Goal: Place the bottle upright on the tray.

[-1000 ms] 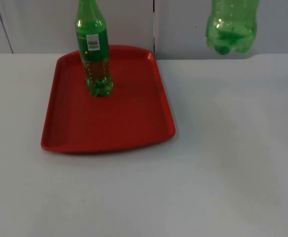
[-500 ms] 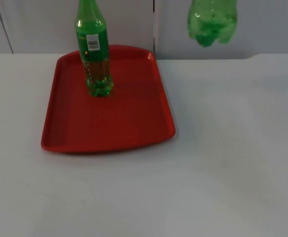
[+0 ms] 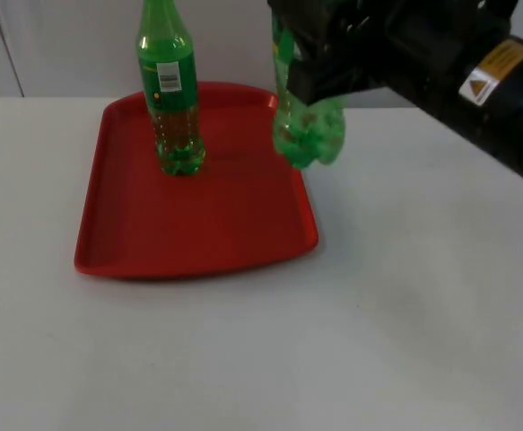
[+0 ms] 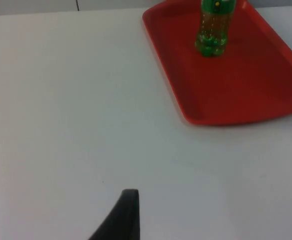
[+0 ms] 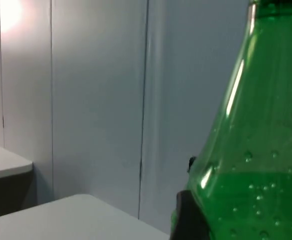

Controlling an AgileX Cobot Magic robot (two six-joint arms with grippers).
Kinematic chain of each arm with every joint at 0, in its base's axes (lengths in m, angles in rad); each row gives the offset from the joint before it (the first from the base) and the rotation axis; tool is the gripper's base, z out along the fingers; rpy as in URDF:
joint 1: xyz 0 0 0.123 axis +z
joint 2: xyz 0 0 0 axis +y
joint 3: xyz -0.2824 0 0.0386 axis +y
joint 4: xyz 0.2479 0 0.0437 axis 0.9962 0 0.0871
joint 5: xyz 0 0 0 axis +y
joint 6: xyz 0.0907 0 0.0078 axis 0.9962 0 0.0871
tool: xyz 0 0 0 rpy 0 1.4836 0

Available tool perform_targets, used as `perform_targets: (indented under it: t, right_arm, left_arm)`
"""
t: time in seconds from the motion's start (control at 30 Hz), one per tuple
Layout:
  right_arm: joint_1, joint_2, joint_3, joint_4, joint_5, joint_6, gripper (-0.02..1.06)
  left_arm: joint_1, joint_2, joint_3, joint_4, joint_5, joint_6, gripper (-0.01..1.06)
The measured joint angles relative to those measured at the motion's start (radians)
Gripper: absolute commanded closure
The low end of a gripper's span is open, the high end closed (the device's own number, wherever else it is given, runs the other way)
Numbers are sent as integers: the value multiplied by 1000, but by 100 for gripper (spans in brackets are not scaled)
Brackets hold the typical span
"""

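A green bottle (image 3: 308, 126) hangs upright, gripped by the right gripper (image 3: 319, 63), over the red tray's (image 3: 198, 224) right rim, upper centre of the top view. A second green bottle (image 3: 171, 99) stands upright on the tray's upper left. The left arm waits; I cannot tell its gripper's (image 4: 123, 217) state.

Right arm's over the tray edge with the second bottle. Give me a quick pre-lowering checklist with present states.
1. Held bottle gripped by right gripper: ok.
2. Held bottle roughly upright, base down: ok.
3. Base fully over the red tray: not ok, it hangs at the right rim.
4. Gap to the standing bottle: ok, well apart.
5. Base height above tray: cannot tell.
6. Left gripper waiting over bare table, away from the tray: ok.
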Motion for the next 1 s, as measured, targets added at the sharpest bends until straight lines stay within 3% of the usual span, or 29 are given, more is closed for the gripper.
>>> perform_targets:
  t: [0.8,1.0]
  right_arm:
    - [0,422,-435,-65,-11,44,105]
    - [0,509,-533,-69,-11,110,105]
  left_arm:
    - [0,0,0,0,0,0,0]
    - [0,0,0,0,0,0,0]
